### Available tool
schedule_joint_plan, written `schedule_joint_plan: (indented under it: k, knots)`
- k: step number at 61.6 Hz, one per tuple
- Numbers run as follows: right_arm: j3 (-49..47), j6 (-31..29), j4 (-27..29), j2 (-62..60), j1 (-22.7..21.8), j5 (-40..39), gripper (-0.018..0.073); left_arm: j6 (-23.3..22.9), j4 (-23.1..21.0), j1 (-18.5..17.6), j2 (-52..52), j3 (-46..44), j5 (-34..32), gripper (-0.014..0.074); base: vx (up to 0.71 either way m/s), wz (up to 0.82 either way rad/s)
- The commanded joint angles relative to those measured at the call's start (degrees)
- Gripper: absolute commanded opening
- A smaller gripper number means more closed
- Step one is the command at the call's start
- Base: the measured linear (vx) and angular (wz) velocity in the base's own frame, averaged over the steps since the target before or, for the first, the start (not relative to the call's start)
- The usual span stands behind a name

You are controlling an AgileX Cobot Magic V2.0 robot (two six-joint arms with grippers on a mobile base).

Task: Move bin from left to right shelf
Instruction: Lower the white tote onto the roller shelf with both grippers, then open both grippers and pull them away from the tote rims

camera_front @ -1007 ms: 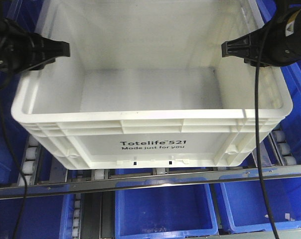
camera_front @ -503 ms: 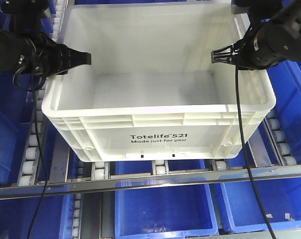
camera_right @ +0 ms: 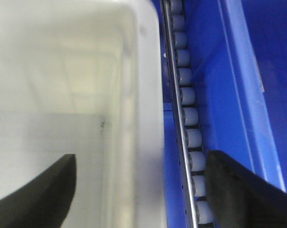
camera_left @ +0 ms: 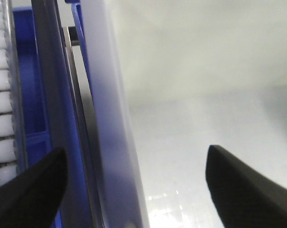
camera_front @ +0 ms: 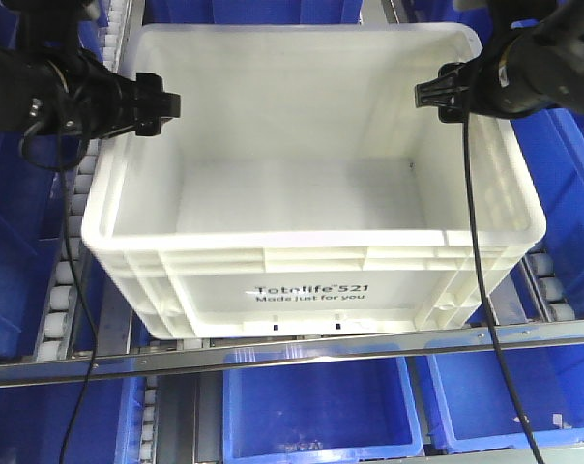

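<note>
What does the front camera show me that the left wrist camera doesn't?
Only the front view shows the whole white bin, its printed label, both arms with the left hand and right hand at opposite side walls, and the blue bins on the level below. Only the left wrist view shows, close up, the open left hand straddling the bin's wall: one finger outside, the other inside. Both show the bin is empty and rollers alongside it.

Bright, wrist views blurry, bin point(camera_front: 311, 184) overexposed.
</note>
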Motion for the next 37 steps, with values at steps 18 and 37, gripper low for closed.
schedule_joint_plan:
  k: [18, 37]
  knots:
    - [6.0, -12.0, 7.8, -15.2, -0.3, -5.6, 0.0593, 4.4, -0.4, -0.9, -13.8, -1.9, 9.3, 0.0547, 0.00, 0.00]
    - [19.8, -16.5, 10.7, -31.6, -0.3, -4.0, 0.0593, 5.6, -0.5, -5.3, -25.4, 8.0, 12.1, 0.0518, 0.00, 0.00]
